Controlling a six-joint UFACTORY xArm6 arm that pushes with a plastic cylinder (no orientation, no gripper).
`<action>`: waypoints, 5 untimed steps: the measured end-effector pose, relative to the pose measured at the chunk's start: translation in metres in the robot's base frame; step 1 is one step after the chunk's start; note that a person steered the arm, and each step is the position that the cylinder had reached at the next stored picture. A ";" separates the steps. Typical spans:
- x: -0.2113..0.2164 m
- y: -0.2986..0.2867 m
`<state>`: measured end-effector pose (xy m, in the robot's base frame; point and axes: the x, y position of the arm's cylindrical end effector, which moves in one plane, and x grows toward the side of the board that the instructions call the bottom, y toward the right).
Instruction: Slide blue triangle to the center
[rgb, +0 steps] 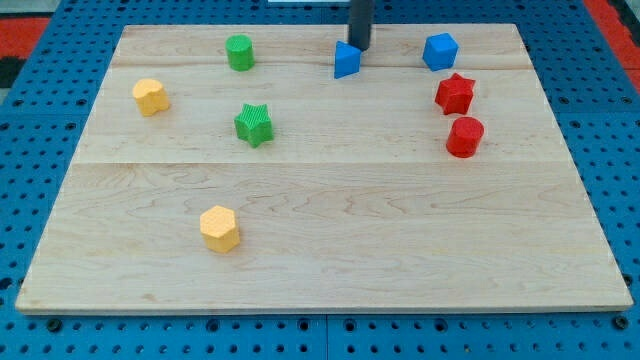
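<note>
Nearest the view's bottom sits a yellow block (219, 228), a chunky one with many flat sides, and it is far from the job. The job is the blue triangle (346, 60), which rests near the view's top edge of the counter (330, 250), a bit right of the middle. My tip (359, 48) is just behind it, at its upper right corner, touching it or nearly so. I have no gripper, only a dark straight rod, so nothing is held or squeezed; I can only push. To do this well, I think I should push slowly toward the view's bottom and a tiny bit left, keeping my tip on the middle of the triangle's back side. It has slanted sides, so a push off to one side may make it spin or slip away. The path to the middle looks free of blocks. The triangle looks like smooth hard plastic, and the counter is pale wood with a fine grain, so it should slide easily. Close on the right is a blue cube (440, 51), then a red star (454, 93) and a round red block (465, 136). On the left are a green cylinder (239, 52), a green star (254, 124) and another yellow block (150, 96).
</note>
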<state>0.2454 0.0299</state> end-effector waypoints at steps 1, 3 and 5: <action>0.020 -0.023; 0.093 -0.052; 0.130 -0.089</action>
<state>0.3752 -0.0594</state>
